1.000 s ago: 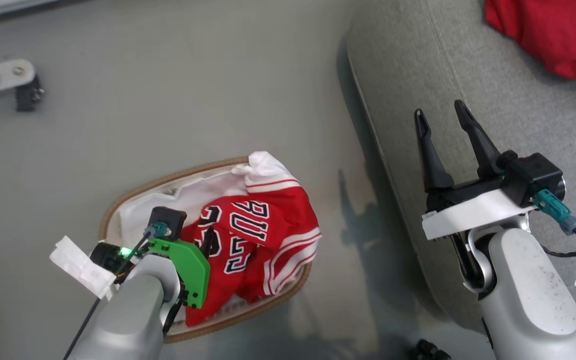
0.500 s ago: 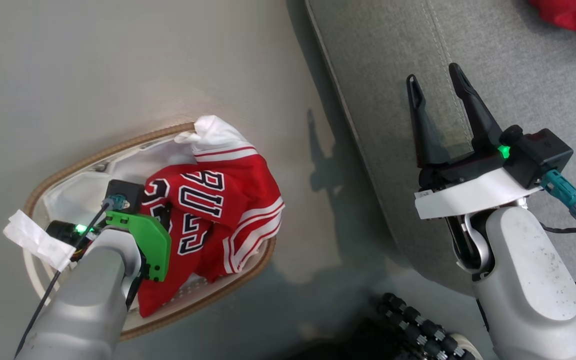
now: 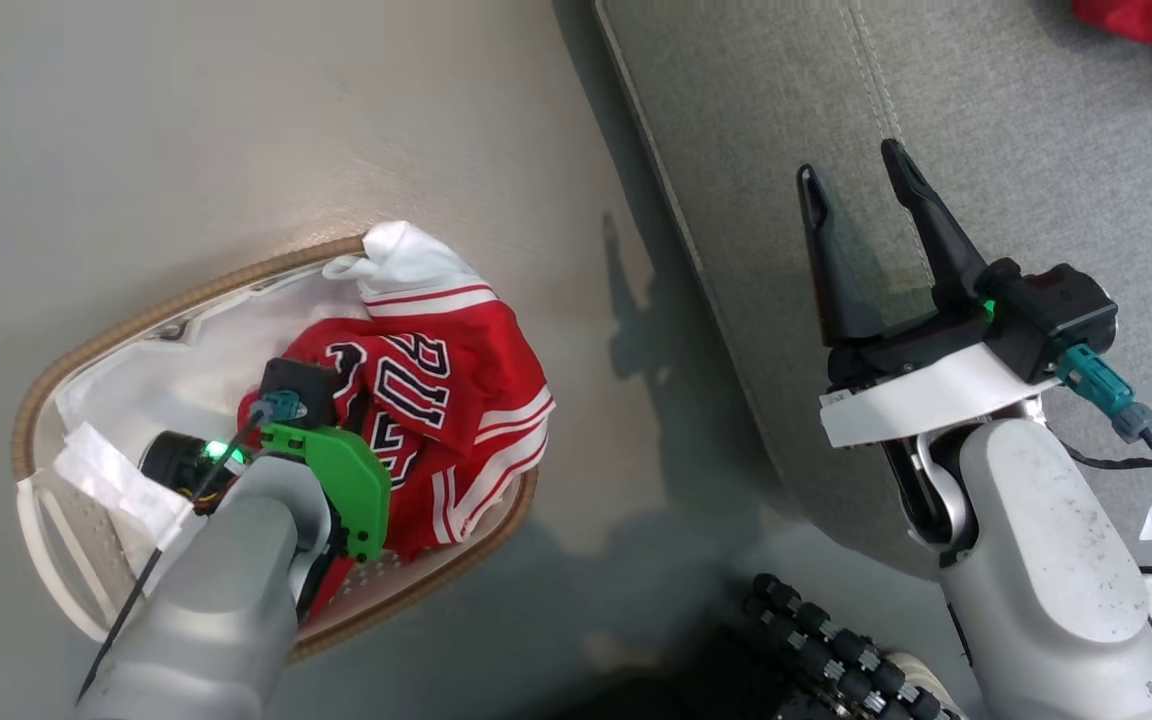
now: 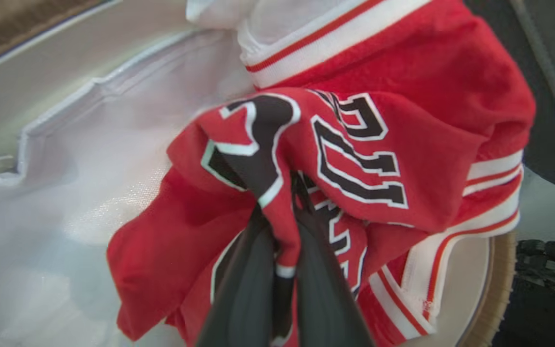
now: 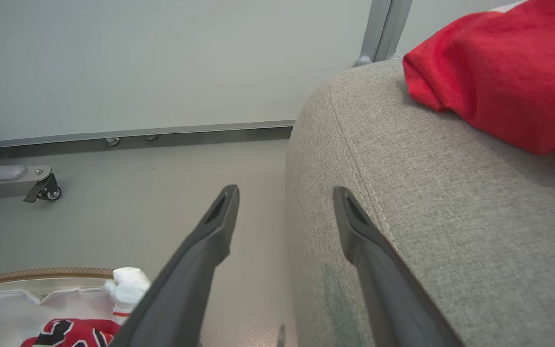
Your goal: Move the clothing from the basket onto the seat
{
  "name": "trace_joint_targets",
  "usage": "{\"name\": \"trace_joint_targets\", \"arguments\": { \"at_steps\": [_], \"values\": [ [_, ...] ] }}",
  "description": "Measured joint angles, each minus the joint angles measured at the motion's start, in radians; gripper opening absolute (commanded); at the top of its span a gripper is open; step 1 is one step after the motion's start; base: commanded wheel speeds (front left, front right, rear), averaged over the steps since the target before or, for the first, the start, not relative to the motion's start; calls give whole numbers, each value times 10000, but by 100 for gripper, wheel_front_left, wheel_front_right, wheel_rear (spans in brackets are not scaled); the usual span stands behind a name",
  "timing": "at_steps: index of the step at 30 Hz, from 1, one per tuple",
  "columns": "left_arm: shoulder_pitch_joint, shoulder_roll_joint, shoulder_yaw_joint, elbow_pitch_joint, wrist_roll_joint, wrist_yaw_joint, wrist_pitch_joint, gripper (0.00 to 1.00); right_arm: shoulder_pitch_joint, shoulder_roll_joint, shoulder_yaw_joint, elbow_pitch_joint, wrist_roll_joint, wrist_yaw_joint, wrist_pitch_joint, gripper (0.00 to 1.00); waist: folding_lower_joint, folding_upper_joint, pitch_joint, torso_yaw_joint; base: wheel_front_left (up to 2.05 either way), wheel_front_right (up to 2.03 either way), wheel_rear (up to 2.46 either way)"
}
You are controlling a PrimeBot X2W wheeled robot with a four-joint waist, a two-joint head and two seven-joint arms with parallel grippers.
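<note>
Bright even light, soft shadows on the floor (image 3: 336, 120) (left wrist view slightly blurred).

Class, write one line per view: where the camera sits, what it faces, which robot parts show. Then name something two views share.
Head view: on the head, looking down at the basket with jersey left, seat right; left forearm and open right gripper show.
Left wrist view: on the left wrist, looking into the basket; left gripper shut on the jersey.
Right wrist view: on the right wrist, facing a wall past the seat; its spread fingers show.
Shared, head and right wrist: second red garment on the seat.
</note>
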State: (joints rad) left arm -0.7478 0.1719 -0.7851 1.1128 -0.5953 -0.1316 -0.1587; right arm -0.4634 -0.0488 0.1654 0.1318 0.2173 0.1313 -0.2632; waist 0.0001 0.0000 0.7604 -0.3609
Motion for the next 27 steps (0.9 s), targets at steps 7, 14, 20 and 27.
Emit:
{"name": "trace_joint_targets", "arguments": {
  "at_steps": [7, 14, 20, 27],
  "values": [
    [72, -69, -100, -217, -261, 0, -865, 0, 183, 2, -251, 359, -569, 0, 0, 100, 0, 0, -695, 362, 0, 0, 0],
    [149, 167, 196, -1565, -6, 21, -1034, 0, 641, 6, -596, 771, -1066, 0, -2, 100, -1, 0, -1905, 889, 0, 0, 0],
    [699, 431, 742, -3095, 533, 121, -1037, 0, 1220, 8, -779, 1095, -1358, 0, 0, 100, 0, 0, -3036, 1269, 0, 0, 0],
    [749, 738, 1035, -4497, 1170, 159, -1053, 0, 1950, 8, -959, 1381, -1578, 0, -2, 100, -1, 0, -4452, 1693, 0, 0, 0]
  ]
}}
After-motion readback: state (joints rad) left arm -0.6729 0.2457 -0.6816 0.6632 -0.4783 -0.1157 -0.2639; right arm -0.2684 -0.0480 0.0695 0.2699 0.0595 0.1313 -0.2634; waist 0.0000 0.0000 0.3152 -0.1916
